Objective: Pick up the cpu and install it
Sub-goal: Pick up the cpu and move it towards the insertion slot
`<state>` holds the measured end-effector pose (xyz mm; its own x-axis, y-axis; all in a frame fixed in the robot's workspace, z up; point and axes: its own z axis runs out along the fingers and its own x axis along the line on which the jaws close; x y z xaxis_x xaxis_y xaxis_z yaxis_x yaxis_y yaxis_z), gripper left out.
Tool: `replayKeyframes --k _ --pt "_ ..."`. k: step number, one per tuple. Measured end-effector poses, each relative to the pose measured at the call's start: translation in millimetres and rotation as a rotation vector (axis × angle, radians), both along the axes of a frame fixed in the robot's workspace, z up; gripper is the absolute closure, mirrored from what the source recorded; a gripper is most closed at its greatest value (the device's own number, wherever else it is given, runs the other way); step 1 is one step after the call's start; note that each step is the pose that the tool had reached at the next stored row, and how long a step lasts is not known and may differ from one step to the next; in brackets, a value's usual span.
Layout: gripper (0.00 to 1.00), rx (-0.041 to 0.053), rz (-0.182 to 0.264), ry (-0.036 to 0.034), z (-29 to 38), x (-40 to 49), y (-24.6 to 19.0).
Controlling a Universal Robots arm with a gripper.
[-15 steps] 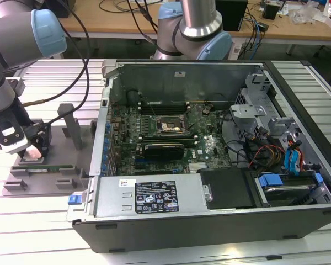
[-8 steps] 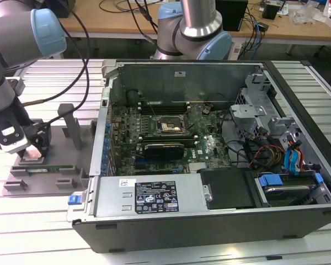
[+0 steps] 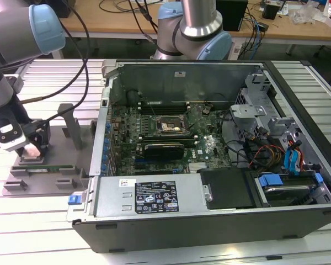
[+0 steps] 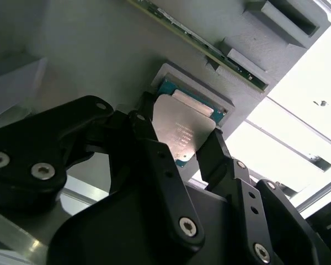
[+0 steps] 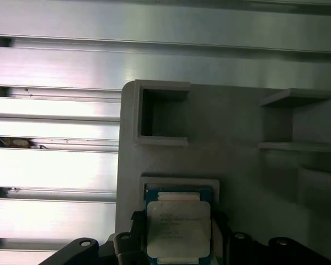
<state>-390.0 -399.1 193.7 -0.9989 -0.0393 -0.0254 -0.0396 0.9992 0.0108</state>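
Claw [image 4: 179, 137] snug around flat silver-grey cpu [image 4: 183, 122]

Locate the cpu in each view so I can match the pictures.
Exterior view: the gripper stands over the grey holder at the exterior view's left, outside the computer case; the cpu's pocket is in this holder.
Second wrist view: the cpu lies silver side up in a pocket of the grey holder.
First wrist view: the cpu sits in that same pocket.
Shared landmark: the grey holder.
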Motion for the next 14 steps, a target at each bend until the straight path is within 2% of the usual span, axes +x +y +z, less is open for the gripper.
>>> replayKeyframes --k 14 --pt "0.45 0.0000 0.000 0.0000 8.8 0.0 0.0"
